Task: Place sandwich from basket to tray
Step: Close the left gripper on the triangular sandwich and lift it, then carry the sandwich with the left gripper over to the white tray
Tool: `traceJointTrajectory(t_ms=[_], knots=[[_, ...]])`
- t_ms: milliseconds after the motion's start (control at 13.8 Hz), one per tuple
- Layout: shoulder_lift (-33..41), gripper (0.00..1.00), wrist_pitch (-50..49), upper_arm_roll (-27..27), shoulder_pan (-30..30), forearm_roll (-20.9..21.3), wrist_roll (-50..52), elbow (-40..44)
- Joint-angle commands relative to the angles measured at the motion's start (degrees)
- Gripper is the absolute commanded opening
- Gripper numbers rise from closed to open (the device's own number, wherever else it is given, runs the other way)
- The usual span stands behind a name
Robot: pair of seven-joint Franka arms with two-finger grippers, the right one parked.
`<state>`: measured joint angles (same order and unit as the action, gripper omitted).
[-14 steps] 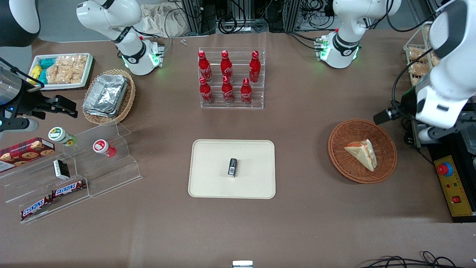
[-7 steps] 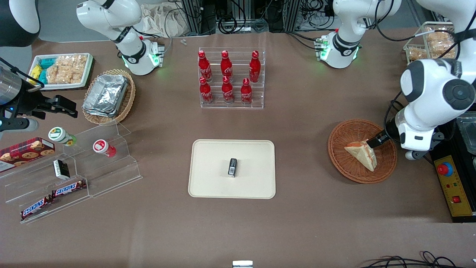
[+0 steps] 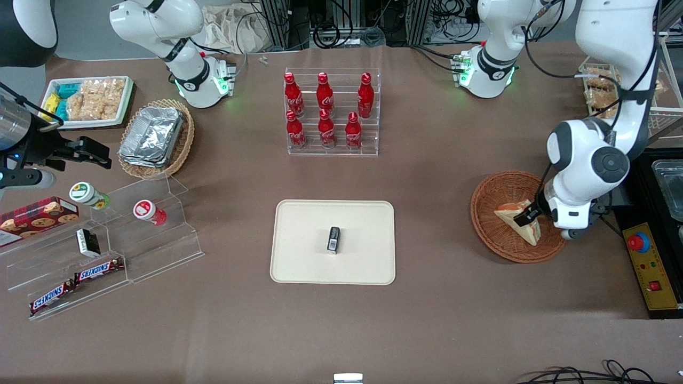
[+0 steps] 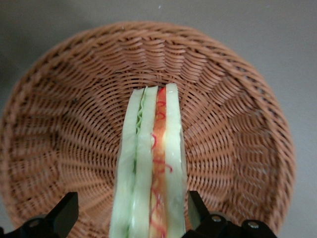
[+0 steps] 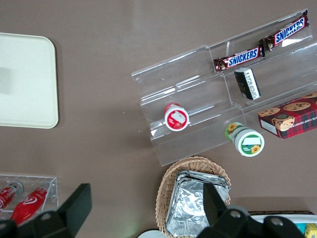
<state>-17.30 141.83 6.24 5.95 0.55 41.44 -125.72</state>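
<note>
The sandwich (image 4: 151,163) is lying in the basket (image 3: 496,192), its tip pointing toward the front camera. The gripper (image 4: 131,213) is straddling it, fingers spread. Snickers bars (image 5: 237,58) are lying on an acrylic shelf (image 5: 198,114).

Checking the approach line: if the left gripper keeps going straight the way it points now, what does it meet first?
Probably the sandwich: the left gripper is open, its fingers either side of the wedge, with the basket beneath.

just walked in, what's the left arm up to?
The left arm's gripper is down in the basket, jaws open and straddling the sandwich, one on each side, not yet closed. The sandwich lies in the basket. The tray already holds a small dark box.
</note>
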Motion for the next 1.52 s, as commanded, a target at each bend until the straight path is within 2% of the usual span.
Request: traceJointTrajectory(t_ms=[0, 72, 145, 217, 361, 506, 723, 867, 940, 1084, 1301, 1446], knots=[[-2.6, 0.99, 3.8, 0.2, 0.6, 0.7, 2.7, -0.6], [-3.2, 0.79, 4.3, 0.2, 0.6, 0.7, 2.7, -0.6], [-3.4, 0.21, 4.3, 0.2, 0.6, 0.7, 2.7, -0.5], [-3.0, 0.0, 4.2, 0.2, 0.6, 0.7, 2.9, -0.5], [-0.3, 0.0, 3.1, 0.1, 0.6, 0.5, 2.6, -0.2], [5.0, 0.0, -6.4, -0.1, 0.7, 0.2, 1.7, 2.5], [9.5, 0.0, -25.5, -3.7, 1.3, -0.7, 0.1, 13.4], [8.8, 0.0, -37.0, -7.8, 1.3, -2.0, -1.9, 22.9], [8.3, 0.0, -39.7, -10.3, 1.3, -3.0, -3.2, 26.2], [7.3, 0.0, -39.6, -16.4, 1.3, -4.1, -3.9, 28.7], [1.2, 0.0, -33.6, -27.4, 1.5, -2.7, -4.1, 30.9], [-4.6, 0.0, -24.9, -30.3, 4.8, 2.2, -3.1, 30.9]])
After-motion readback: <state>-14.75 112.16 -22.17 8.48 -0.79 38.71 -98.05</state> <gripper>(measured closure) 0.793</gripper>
